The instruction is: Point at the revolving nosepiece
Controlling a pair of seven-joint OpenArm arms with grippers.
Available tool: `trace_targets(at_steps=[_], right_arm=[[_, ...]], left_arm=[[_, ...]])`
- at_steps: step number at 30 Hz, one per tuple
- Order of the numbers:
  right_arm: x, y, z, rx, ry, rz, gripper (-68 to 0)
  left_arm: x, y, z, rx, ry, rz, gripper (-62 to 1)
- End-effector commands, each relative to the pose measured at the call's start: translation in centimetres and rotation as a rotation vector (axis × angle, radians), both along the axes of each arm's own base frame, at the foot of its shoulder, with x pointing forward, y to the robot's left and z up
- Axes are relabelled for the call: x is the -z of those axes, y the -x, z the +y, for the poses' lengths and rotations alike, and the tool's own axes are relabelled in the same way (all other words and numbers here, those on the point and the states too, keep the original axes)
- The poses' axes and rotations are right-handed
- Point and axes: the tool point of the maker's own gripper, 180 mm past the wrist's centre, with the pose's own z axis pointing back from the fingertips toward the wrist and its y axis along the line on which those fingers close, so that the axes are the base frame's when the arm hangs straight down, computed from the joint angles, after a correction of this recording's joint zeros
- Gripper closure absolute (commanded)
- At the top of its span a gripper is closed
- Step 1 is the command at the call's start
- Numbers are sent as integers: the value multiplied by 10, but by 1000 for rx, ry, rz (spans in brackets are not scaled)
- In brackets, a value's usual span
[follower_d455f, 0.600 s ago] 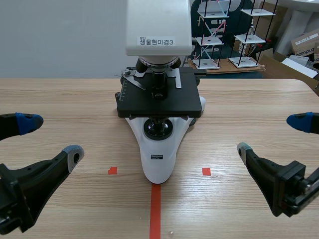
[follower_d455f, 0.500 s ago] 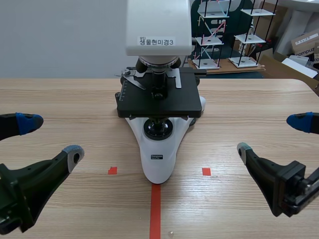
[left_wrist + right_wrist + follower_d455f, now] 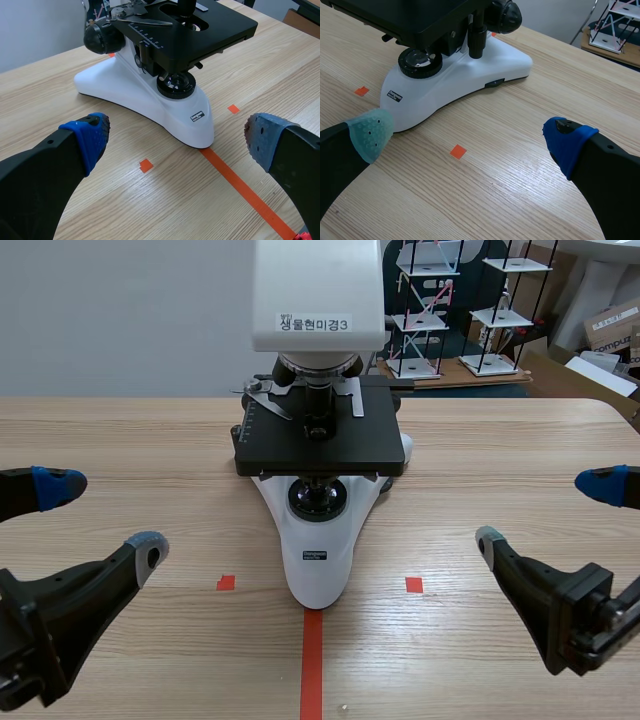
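Microscope [image 3: 320, 490] head is cut off above its label. The revolving nosepiece [image 3: 318, 368] shows only as a dark ring under the head, above the black stage [image 3: 320, 445]; possibly one objective is down. Left gripper [image 3: 105, 518] and right gripper [image 3: 545, 512] hover well above the table, flanking the base, fingers wide apart and holding nothing. Wood-grain table [image 3: 500, 440]; wire racks [image 3: 500, 310] behind.

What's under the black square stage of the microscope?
A round black lamp lens sits in the white curved base; farther back, the flat black stage hides the rest.
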Motion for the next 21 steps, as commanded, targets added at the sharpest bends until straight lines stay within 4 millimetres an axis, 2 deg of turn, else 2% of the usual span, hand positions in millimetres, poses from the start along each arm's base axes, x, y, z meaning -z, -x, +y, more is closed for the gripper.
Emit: trace_targets(at_steps=[1, 12, 17, 19, 21], right_arm=[[-10, -3, 1, -5, -6, -34, -679], [-23, -4, 4, -14, -41, -99, -675], [-33, -14, 4, -26, -18, -155, -674], [-39, -20, 5, -29, -10, -182, -634], [-46, -26, 5, -30, -7, -212, -550]], left_arm=[[-9, 0, -5, 7, 28, -21, -570], [-9, 0, -5, 7, 28, -21, -570], [-9, 0, -5, 7, 28, -21, -570], [-9, 0, -5, 7, 28, -21, -570], [-9, 0, -5, 7, 28, -21, -570]])
